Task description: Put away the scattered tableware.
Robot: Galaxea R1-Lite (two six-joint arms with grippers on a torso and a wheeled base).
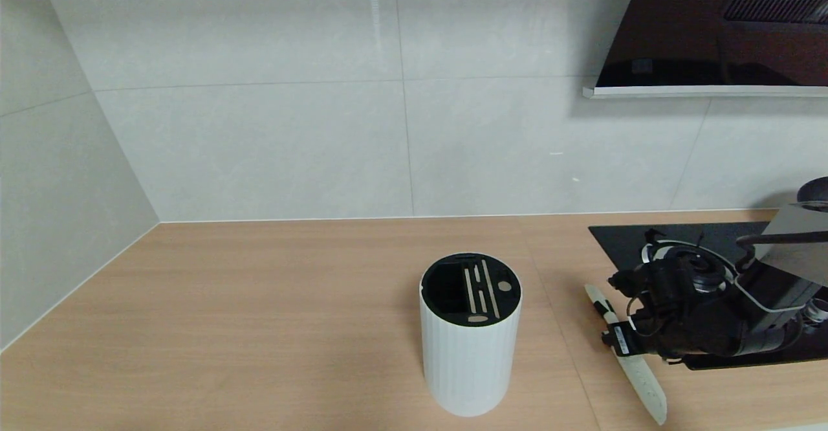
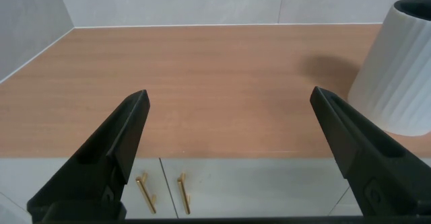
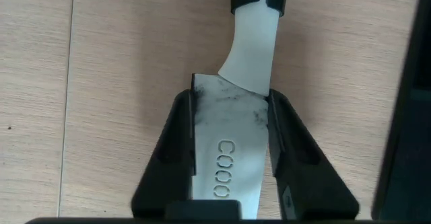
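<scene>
the left end effector (image 2: pixel 229 96) hangs wide open over the front edge of the desk (image 1: pixel 259 301), above two gold cabinet handles (image 2: pixel 143 192). one white ribbed holder (image 1: pixel 469 353) stands mid-desk, its black top slotted. right of it, one white knife (image 1: pixel 643 382) lies flat on the desk beside the black cooktop (image 1: pixel 621 240), with the right end effector (image 3: pixel 231 103) clamped on its blade, which bears stamped lettering.

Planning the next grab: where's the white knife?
Head view, right side: the white knife lies on the counter between the ribbed holder and the cooktop, the right gripper shut on it.
</scene>
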